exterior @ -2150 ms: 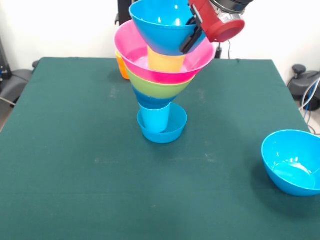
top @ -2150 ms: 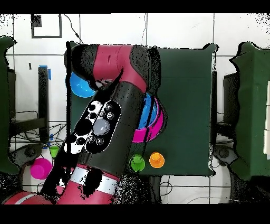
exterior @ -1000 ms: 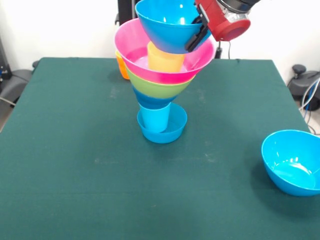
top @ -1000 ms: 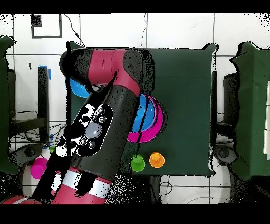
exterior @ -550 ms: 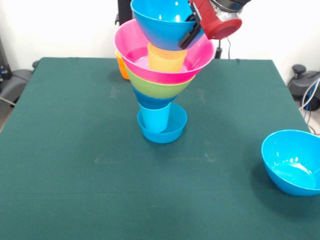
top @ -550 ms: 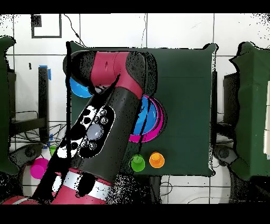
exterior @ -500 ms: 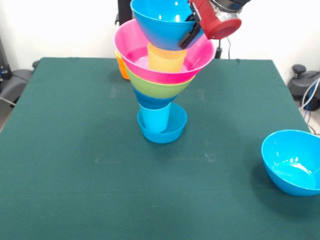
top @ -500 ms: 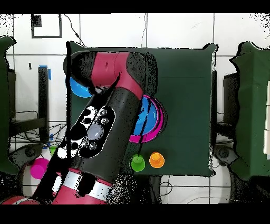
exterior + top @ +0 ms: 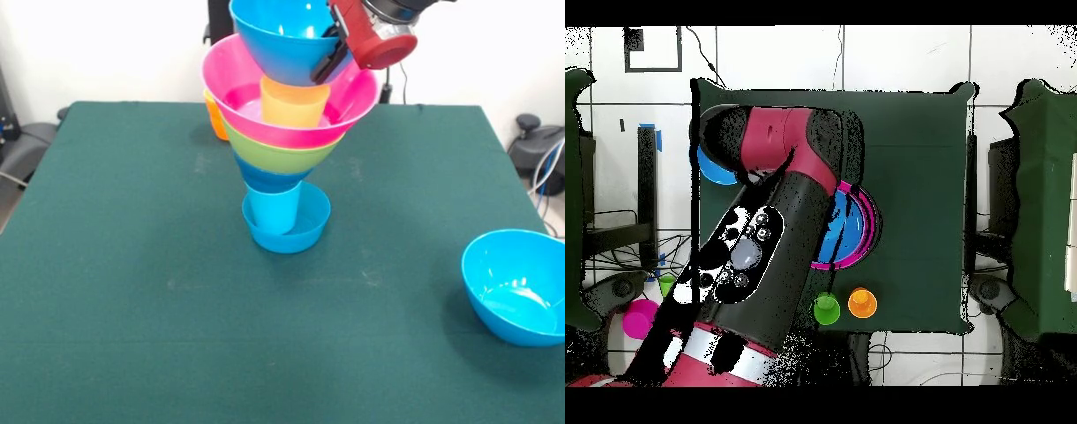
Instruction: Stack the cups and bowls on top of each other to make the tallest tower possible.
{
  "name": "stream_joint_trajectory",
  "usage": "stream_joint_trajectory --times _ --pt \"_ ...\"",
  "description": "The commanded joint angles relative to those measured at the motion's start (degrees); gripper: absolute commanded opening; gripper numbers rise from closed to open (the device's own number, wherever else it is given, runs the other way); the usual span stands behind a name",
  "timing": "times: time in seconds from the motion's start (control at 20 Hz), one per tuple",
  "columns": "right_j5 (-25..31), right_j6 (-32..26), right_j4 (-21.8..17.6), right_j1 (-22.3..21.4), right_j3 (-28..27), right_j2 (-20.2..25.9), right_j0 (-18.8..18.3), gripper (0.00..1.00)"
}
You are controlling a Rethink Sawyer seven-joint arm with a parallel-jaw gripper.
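Since the frame 0.5 s ago the large blue bowl (image 9: 287, 40) in the gripper (image 9: 333, 55) has edged a touch to the left in your front view, and overhead the arm (image 9: 755, 250) has swung slightly so more of that blue bowl shows; nothing else has moved. Your front view cuts off the top of that bowl and most of the gripper at the upper edge, but you see some of its red body and a black finger clamped against the bowl's right wall, closed on it. The bowl sits directly over the yellow cup (image 9: 294, 103), and you cannot tell whether the two touch. That cup stands inside the pink ribbed bowl (image 9: 349, 102), which rests on the lime green bowl (image 9: 281, 156), then a blue bowl (image 9: 267, 182), then the light blue cup (image 9: 273, 210) standing in a smaller blue bowl (image 9: 311, 223) on the green table (image 9: 132, 291). The orange cup (image 9: 214, 118) is mostly hidden behind the tower in front; overhead it (image 9: 862, 302) stands just beside the green cup (image 9: 827, 309) at the table edge. Overhead the arm covers most of the tower. 1 more large blue bowl (image 9: 515, 285) sits well apart at the table's edge.
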Motion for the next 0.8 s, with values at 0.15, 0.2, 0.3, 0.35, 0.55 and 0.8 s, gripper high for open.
stream_joint_trajectory --times 0.15,0.2,0.3,0.35,0.55,0.8 --pt "-6.11 11.15 -0.24 1.68 5.39 3.07 1.13 0.0" --pt "-6.5 11.09 -0.13 1.71 5.51 3.07 1.09 0.0" --pt "-7.34 10.71 -0.16 1.74 5.54 2.95 0.99 0.0" --pt "-7.28 10.39 -0.2 1.83 5.24 2.86 0.98 0.0" --pt "-6.91 9.92 -0.28 1.84 4.77 2.33 0.94 0.0" --pt "-5.06 9.39 0.1 1.56 4.4 2.36 0.88 0.0"
